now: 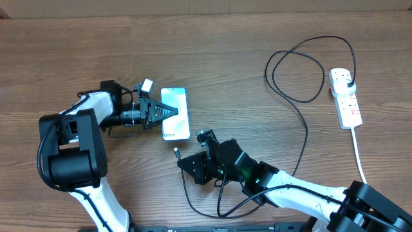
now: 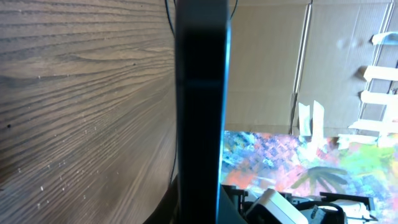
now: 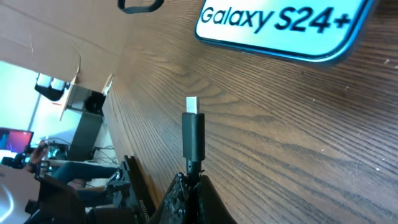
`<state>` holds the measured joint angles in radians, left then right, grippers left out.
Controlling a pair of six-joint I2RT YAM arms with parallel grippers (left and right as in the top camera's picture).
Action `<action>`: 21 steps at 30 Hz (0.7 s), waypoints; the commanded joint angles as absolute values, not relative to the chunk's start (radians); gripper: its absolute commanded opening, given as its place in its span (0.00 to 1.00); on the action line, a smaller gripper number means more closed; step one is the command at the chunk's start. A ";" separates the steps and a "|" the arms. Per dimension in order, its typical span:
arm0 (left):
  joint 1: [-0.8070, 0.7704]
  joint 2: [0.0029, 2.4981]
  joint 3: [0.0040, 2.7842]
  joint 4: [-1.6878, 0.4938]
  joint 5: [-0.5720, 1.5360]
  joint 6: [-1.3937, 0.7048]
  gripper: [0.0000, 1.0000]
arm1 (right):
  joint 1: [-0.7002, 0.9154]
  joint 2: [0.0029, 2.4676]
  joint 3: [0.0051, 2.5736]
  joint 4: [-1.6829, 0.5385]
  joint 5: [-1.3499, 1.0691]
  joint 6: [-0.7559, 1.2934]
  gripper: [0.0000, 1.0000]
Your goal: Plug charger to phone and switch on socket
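Left fingers (image 1: 154,111) tight on flat glossy phone (image 1: 179,121); right fingers (image 3: 178,200) tight on thin black charger (image 3: 193,134), metal-tipped.

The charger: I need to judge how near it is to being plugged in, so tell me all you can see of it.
The charger is a thin black cable, slack, lying in loops across the wooden table. Its black plug sits in a white adapter on the end of the white power strip. At the other end, the right claw is shut on the cable just behind the black connector, whose silver tip points toward the phone, apart from its lower edge.
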<state>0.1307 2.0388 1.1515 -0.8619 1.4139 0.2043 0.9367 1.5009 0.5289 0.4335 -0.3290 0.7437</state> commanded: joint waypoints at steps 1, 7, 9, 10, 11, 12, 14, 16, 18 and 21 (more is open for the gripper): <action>0.124 2.042 1.150 -0.865 1.468 0.175 0.08 | 0.938 1.499 0.526 0.444 -0.293 0.813 0.04; 0.124 2.042 1.150 -0.872 1.468 0.128 0.07 | 0.938 1.499 0.526 0.444 -0.227 0.846 0.04; 0.124 2.042 1.150 -0.874 1.468 0.126 0.06 | 0.938 1.499 0.526 0.444 -0.193 0.846 0.04; 0.124 2.042 1.150 -0.877 1.468 0.126 0.06 | 0.938 1.499 0.526 0.445 -0.176 0.846 0.04; 0.124 2.042 1.150 -0.879 1.468 0.126 0.06 | 0.938 1.499 0.526 0.448 -0.164 0.846 0.04; 0.124 2.042 1.150 -0.879 1.468 0.126 0.06 | 0.938 1.499 0.526 0.450 -0.157 0.846 0.04; 0.124 2.042 1.150 -0.879 1.468 0.126 0.06 | 0.938 1.499 0.526 0.461 -0.158 0.846 0.04; 0.124 2.042 1.150 -0.879 1.471 0.126 0.06 | 0.938 1.499 0.526 0.464 -0.158 0.851 0.04; 0.124 2.042 1.150 -0.879 1.478 0.126 0.05 | 0.938 1.499 0.526 0.463 -0.159 0.869 0.04; 0.124 2.042 1.150 -0.879 1.480 0.126 0.05 | 0.938 1.499 0.526 0.468 -0.183 0.884 0.04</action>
<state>0.1307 2.0388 1.1515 -0.8757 1.4185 0.1326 0.9367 1.5009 0.5289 0.4553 -0.1787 0.8566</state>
